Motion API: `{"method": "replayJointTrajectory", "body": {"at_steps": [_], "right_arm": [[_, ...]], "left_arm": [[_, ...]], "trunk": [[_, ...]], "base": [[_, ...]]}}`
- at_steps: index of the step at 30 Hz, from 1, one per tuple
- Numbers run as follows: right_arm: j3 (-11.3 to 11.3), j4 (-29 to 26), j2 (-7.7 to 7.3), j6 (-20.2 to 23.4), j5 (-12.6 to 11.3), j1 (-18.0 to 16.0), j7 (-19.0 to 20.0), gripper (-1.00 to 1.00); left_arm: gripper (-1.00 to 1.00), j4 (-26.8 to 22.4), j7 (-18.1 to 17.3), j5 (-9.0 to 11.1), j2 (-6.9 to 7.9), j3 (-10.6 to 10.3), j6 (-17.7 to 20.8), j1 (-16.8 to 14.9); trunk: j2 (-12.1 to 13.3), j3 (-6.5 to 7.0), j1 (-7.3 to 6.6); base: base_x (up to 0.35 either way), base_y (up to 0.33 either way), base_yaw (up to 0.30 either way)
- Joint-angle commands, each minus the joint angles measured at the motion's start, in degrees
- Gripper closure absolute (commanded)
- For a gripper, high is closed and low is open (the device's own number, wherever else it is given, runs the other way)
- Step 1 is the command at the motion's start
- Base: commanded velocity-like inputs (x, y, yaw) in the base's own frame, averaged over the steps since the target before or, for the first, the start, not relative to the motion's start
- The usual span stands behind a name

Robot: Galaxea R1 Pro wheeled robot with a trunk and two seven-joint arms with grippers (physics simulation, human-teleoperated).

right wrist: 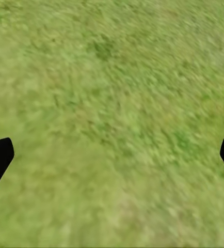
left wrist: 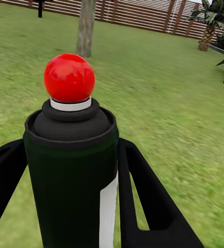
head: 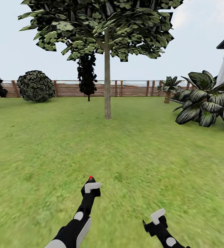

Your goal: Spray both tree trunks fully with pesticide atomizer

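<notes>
Pesticide atomizer [left wrist: 73, 170] sits clamped in the left gripper [head: 90, 188]; right gripper [right wrist: 112, 155] spread wide, apparently empty; tree trunk [head: 107, 82] far ahead.

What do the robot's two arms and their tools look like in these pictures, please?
Both arms are glossy black with round pale grey discs on their joints; the left arm also has a pale grey panel along its side. The left tool and the right tool each carry a pale grey, blocky tip on a black body. In the wrist views the fingers are plain black, flat and tapered. No cables or markings show.
</notes>
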Motion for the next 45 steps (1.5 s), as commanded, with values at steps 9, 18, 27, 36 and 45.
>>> {"method": "replayJointTrajectory", "body": {"at_steps": [9, 18, 27, 36, 45], "right_arm": [[0.0, 0.0, -0.96, 0.0, -0.1, 0.0, -0.1, -1.00], [0.0, 0.0, -1.01, 0.0, 0.0, 0.0, -0.1, -1.00], [0.0, 0.0, -0.99, 0.0, 0.0, 0.0, -0.1, -1.00], [0.0, 0.0, -0.99, 0.0, 0.0, 0.0, -0.1, -1.00], [0.0, 0.0, -0.98, 0.0, 0.0, 0.0, -0.1, -1.00]], "left_arm": [[1.00, 0.2, 0.0, 0.0, 0.00, 0.0, 0.0, 0.0], [1.00, 0.4, 0.0, 0.0, 0.00, 0.0, 0.1, 0.0], [1.00, 0.4, 0.0, 0.0, 0.00, -0.1, 0.1, 0.0], [1.00, 0.4, 0.0, 0.0, 0.00, 0.0, 0.1, 0.0], [1.00, 0.4, 0.0, 0.0, 0.00, 0.0, 0.1, 0.0]], "trunk": [[0.0, 0.00, 0.00], [0.0, 0.00, 0.00], [0.0, 0.00, 0.00], [0.0, 0.00, 0.00], [0.0, 0.00, 0.00]], "base": [[0.342, 0.007, 0.000], [0.342, 0.003, 0.000], [0.342, 0.072, 0.000], [0.342, 0.098, 0.000], [0.342, 0.100, 0.000]]}}
